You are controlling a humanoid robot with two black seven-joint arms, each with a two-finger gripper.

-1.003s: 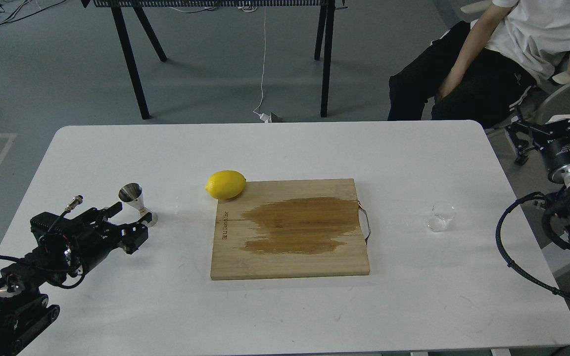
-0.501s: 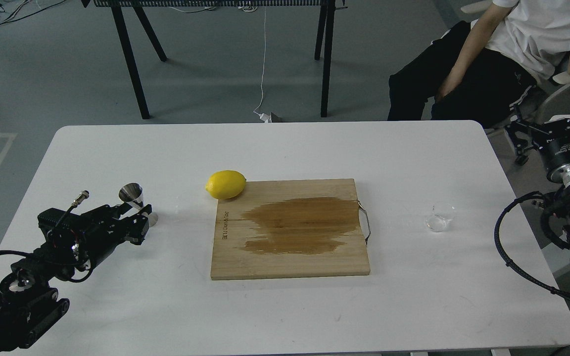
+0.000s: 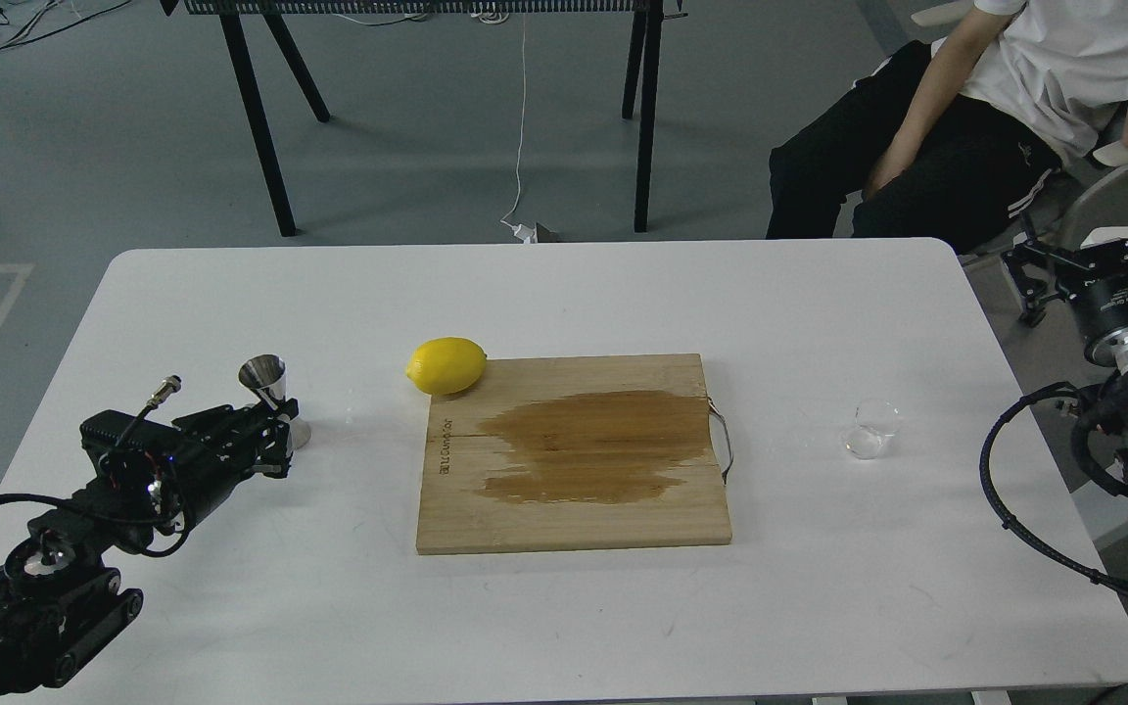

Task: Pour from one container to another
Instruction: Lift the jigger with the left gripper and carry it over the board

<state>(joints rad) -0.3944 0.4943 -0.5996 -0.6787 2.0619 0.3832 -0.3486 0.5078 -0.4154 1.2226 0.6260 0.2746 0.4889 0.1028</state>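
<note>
Steel jigger [image 3: 268, 390] stands upright at nine o'clock on the counter [image 3: 564, 294], its base hidden by the left tool [image 3: 275, 436]; grip unclear. Glass cup [image 3: 872, 429] upright at three o'clock. Right tool [image 3: 1093, 269] open and empty.

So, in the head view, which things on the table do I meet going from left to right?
Left gripper → steel jigger → lemon → wooden cutting board → clear glass cup.

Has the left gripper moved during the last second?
Yes. The left gripper went forward and closed in on the jigger; the lemon stayed put.
</note>
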